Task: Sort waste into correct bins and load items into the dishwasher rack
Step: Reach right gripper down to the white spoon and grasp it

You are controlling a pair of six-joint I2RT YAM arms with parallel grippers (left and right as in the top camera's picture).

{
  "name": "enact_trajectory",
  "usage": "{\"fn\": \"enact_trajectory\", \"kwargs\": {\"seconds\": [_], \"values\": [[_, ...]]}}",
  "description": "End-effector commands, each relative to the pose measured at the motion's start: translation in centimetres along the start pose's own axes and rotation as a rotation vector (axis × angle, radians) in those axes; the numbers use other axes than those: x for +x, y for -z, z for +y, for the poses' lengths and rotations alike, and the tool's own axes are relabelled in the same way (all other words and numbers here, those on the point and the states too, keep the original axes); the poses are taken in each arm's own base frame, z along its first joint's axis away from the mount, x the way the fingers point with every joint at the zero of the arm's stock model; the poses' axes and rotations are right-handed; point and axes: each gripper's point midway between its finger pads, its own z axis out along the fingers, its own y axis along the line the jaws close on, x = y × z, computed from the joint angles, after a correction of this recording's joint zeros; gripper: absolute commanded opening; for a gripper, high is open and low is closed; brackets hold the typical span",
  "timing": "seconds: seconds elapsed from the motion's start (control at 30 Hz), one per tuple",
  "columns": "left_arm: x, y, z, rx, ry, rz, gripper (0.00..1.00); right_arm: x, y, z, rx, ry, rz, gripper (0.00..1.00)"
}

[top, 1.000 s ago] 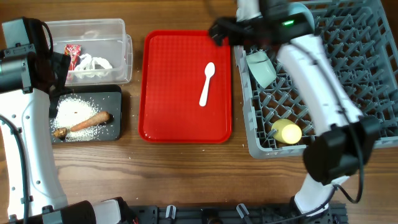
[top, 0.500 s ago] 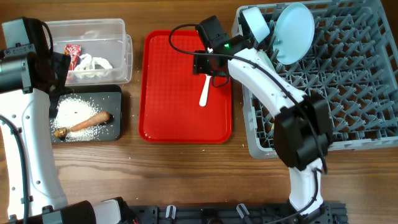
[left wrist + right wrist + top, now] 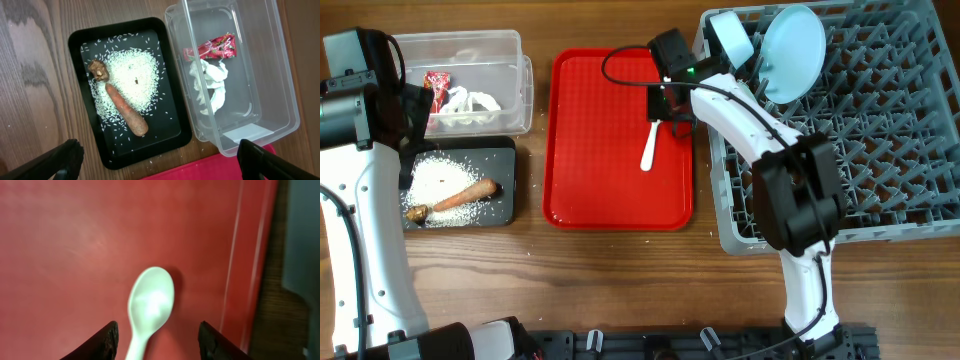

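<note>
- A wooden table (image 3: 620, 290) fills the whole overhead view, warm mid-brown, its grain running left to right.
- Left of the red tray (image 3: 610, 150), the left wrist view shows darker curved bands of grain in the wood (image 3: 30, 75).
- Right of the red tray, a narrow strip of the same wood shows (image 3: 272, 280).
- Below the red tray, a dark rail (image 3: 670, 345) lines the table's edge.
- The light is soft and even, and shadows are faint.

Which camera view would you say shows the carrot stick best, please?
The left wrist view: the carrot stick lies close and unobstructed on the rice. Overhead shows it small; the right wrist view misses it entirely.
</note>
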Motion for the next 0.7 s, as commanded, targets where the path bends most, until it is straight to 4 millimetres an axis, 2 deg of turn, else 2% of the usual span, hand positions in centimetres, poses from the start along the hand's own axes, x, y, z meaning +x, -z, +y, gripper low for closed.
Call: {"fn": "enact_trajectory", "kwargs": {"seconds": [0.0,0.23,0.37,0.5,0.67], "values": [[-0.3,0.4,-0.1,0.010,-0.003,-0.012,1.00,1.1,-2.7,-0.5,0.026,0.058,0.043,0.53],[-0.3,0.4,-0.1,0.010,-0.003,-0.012,1.00,1.1,-4.2,-0.6,0.023,0.109,0.039,0.53],[-0.3,0.4,-0.1,0.010,-0.003,-0.012,1.00,1.9,-5.3,-0.7,0.020,0.131,0.068,0.52],[-0.3,0.4,-0.1,0.010,-0.003,-0.012,1.00,2.7,-6.1,-0.9,0.021,0.148,0.096,0.46],[-0.3,0.4,-0.1,0.010,-0.003,-0.012,1.00,2.8,-6.1,-0.9,0.023,0.163,0.101,0.41]]}}
